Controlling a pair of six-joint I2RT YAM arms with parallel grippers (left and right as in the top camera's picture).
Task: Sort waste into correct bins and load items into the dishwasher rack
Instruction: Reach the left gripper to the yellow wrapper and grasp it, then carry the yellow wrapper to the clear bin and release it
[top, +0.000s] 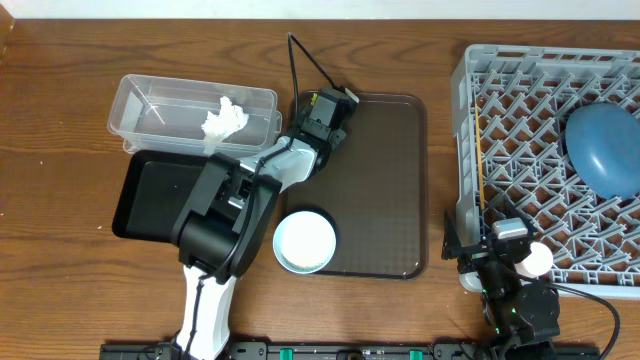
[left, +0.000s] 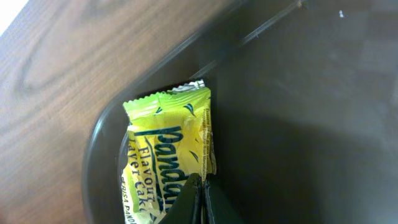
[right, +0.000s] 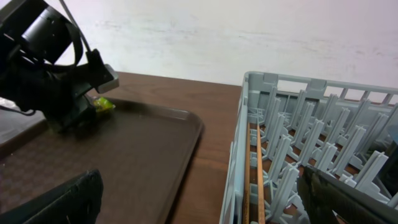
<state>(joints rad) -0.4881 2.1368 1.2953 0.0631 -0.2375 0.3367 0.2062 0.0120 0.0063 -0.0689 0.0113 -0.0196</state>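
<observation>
A yellow-green snack wrapper (left: 166, 149) lies in the far-left corner of the brown serving tray (top: 380, 180). My left gripper (left: 202, 200) is shut on the wrapper's right edge. A crumpled white tissue (top: 225, 120) sits in the clear tub (top: 150, 100), with the black tray (top: 150, 195) beside it. The grey dishwasher rack (top: 470, 90) holds a blue bowl (top: 605, 150) and wooden chopsticks (right: 254, 180) along its left wall. My right gripper (right: 202, 202) stands open over the rack's front-left corner, holding nothing.
A small pale bowl with a mint-green rim (top: 305, 241) rests on the front-left corner of the brown tray. Bare wooden table (top: 445, 150) separates that tray from the rack. My left arm (top: 225, 215) crosses over the black tray.
</observation>
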